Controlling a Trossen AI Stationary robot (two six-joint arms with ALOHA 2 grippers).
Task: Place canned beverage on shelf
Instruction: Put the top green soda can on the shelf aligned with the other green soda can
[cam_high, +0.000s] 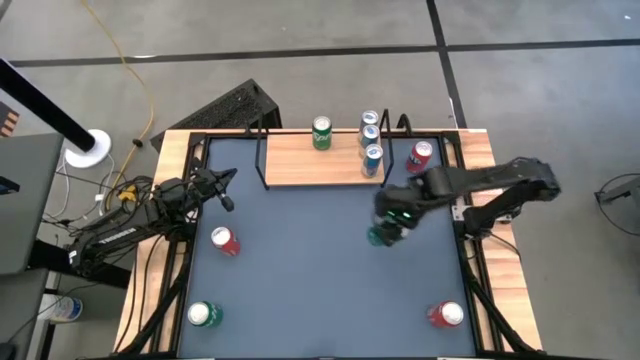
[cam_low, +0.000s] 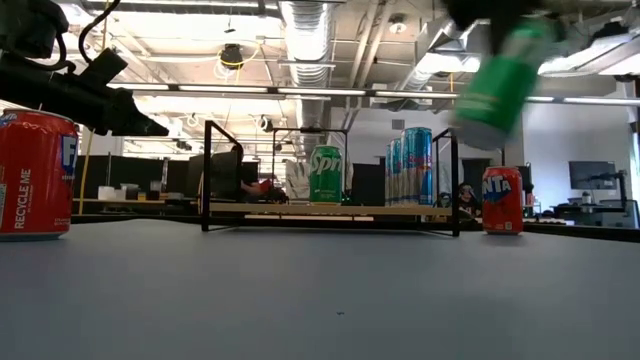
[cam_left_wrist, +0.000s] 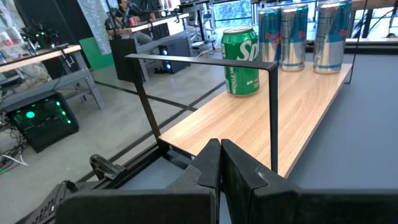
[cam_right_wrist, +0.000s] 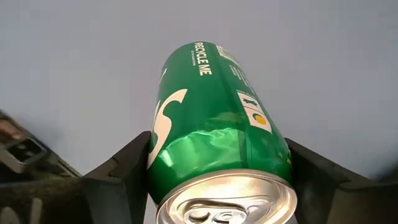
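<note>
Right gripper (cam_high: 385, 232): closed around a green aluminium soft-drink can (cam_right_wrist: 214, 134), one dark finger on each side of the can's body; the jaws stood wide because the can filled them.
Held can: off the blue-grey tabletop (cam_high: 300, 260), tilted in the low view, its silver lid toward the wrist camera.
Ahead of the gripper: the shelf (cam_high: 300, 160), a light-wood board with a thin black wire frame at its ends, lay near, toward the table's far edge.
On the shelf: one green can (cam_high: 321, 132) and three blue-and-silver slim cans (cam_high: 371, 140) stood upright, with bare board between and beside them.
Beside the shelf: a red can (cam_high: 421, 153) stood just past its end, on the tabletop.
Farther off: a red can (cam_high: 224, 240), a green can (cam_high: 203, 314) and another red can (cam_high: 446, 314) remained on the tabletop.
Left gripper (cam_left_wrist: 219, 163): fingers pressed together, holding nothing, waiting near the shelf's opposite end.
Progress: four cans shelved, a fifth in hand but not yet over the board; carrying it across, setting it upright and letting go appeared to remain.
</note>
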